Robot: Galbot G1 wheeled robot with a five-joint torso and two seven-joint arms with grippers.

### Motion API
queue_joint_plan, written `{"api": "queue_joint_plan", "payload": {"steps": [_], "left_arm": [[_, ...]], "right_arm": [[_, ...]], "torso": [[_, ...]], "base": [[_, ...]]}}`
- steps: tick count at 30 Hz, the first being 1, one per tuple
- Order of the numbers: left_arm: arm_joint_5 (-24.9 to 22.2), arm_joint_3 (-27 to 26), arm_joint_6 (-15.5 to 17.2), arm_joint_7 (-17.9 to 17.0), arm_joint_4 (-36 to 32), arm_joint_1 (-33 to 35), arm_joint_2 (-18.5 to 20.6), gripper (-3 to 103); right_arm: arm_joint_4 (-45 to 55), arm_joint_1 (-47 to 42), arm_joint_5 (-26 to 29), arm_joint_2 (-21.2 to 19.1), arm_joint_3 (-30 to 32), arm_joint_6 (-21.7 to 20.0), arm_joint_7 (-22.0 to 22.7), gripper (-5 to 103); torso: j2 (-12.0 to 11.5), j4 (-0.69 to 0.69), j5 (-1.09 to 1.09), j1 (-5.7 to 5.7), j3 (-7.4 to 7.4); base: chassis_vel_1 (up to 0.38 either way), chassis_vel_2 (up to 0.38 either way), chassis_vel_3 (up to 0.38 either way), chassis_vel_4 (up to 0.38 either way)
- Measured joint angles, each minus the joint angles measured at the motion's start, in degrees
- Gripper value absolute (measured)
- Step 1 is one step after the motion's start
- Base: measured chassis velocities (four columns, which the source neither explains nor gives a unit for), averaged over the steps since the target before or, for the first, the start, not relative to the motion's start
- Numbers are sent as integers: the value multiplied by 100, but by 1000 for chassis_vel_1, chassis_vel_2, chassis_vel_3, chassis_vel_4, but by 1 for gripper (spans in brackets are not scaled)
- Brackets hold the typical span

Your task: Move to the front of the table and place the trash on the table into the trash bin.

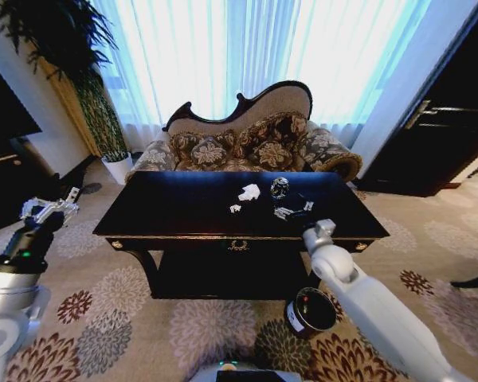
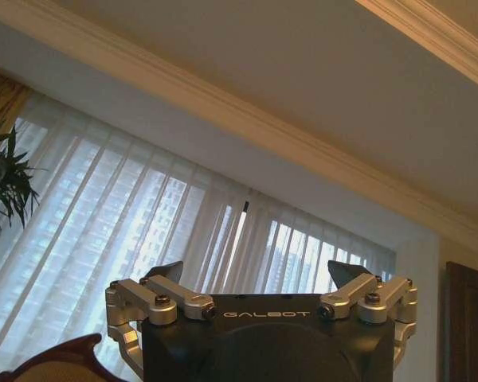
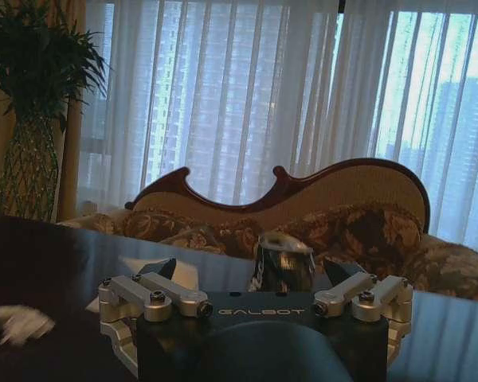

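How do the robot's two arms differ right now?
The right gripper reaches out over the table, near the trash; the left gripper is held up off to the side, away from the table. The right gripper faces the shiny ball just ahead of it; the left gripper points up toward the curtains and ceiling. Both are open and hold nothing.

Table (image 1: 183, 211) is dark glossy wood (mirror-like sheen), the wadded paper (image 1: 249, 192) looks matt white, and the silvery ball (image 1: 280, 188) is crinkly and shiny.
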Motion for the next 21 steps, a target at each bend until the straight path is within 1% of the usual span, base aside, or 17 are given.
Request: {"api": "queue_joint_plan", "payload": {"steps": [1,4,7,13,16,21], "left_arm": [[20,3,0,0,13,-2,2,100],[29,-6,0,1,15,5,10,100],[36,-28,0,25,29,25,25,100],[105,104,0,25,28,-39,11,100],[197,191,0,26,60,-59,3,100],[216,220,0,28,122,-100,33,100]], "right_arm": [[-129,214,36,-1,-123,0,15,100],[-290,446,50,-4,-246,0,17,100],[-756,822,8,-10,-456,57,-16,100],[-1180,1066,-14,-2,-622,147,-76,100],[-1496,1240,-22,28,-738,201,-104,100],[-1816,1388,-34,64,-863,255,-170,100]], "torso": [[0,1,0,0,0],[0,1,-1,1,1],[0,0,0,0,0],[0,-2,0,0,0],[0,0,0,0,0],[1,-1,0,0,0]], "base": [[0,0,0,0],[0,0,0,0],[0,0,0,0],[0,0,0,0],[0,0,0,0],[0,0,0,0]]}}
